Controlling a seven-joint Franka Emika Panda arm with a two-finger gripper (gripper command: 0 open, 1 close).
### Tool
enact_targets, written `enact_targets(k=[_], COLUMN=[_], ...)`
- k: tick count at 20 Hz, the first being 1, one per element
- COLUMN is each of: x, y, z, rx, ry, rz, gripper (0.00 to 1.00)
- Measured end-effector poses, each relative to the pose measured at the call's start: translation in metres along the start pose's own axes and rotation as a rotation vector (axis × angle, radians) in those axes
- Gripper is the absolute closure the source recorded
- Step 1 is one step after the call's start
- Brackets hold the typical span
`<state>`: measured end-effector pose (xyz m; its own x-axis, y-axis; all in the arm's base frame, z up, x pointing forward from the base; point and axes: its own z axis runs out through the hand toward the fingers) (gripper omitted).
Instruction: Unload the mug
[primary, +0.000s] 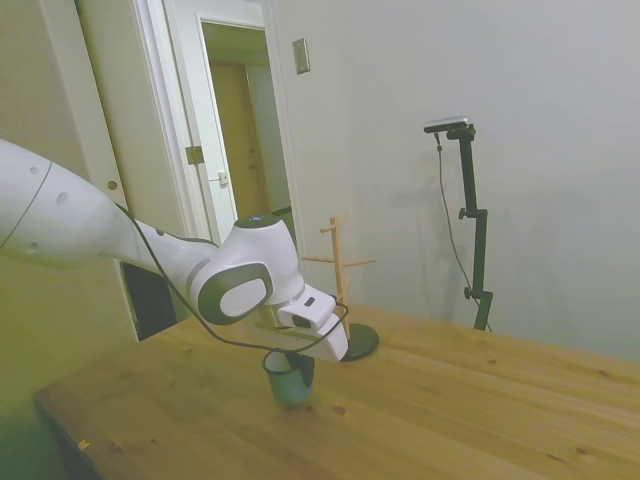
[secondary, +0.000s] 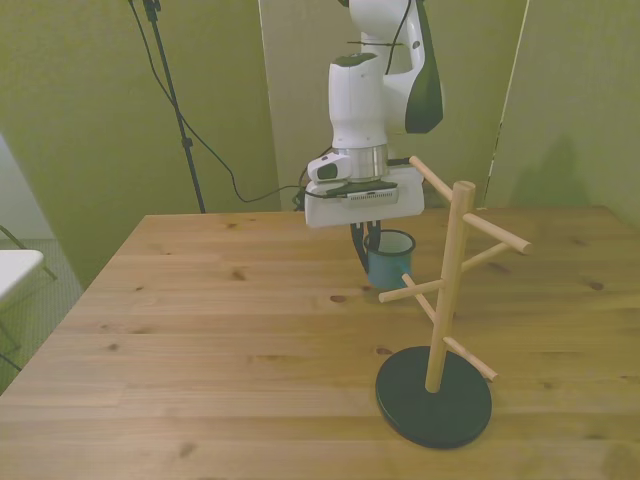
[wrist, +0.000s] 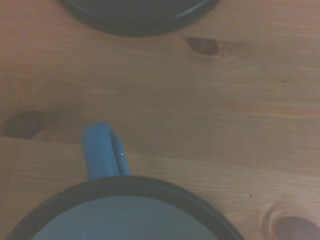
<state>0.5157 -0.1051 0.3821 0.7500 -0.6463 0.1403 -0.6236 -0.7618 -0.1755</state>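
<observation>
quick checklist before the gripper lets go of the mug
1. Mug off the rack: ok, no peg holds it.
2. Mug upright: ok, rim level, opening up.
3. Mug resting on the table: cannot tell; the side view shows it at or just above the wood.
4. Gripper hold on the mug: ok, fingers at the rim.
5. Clear of the rack's pegs: cannot tell; one peg tip overlaps the mug in the front view.
6. Handle free: ok.
</observation>
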Motion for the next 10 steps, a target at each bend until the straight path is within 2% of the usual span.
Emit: enact_targets(k=[8,9,10], x=[-0.0002,0.0001,0.0004], y=[0.0027,0.0033,0.0039], z=[0.0118,0.0118,0.0117], rx=[-0.012,-0.012,-0.012], ry=[-0.019,-0.019,-0.019], rz=[0.006,0.009,0.012], gripper=[1.00,0.00,0.00])
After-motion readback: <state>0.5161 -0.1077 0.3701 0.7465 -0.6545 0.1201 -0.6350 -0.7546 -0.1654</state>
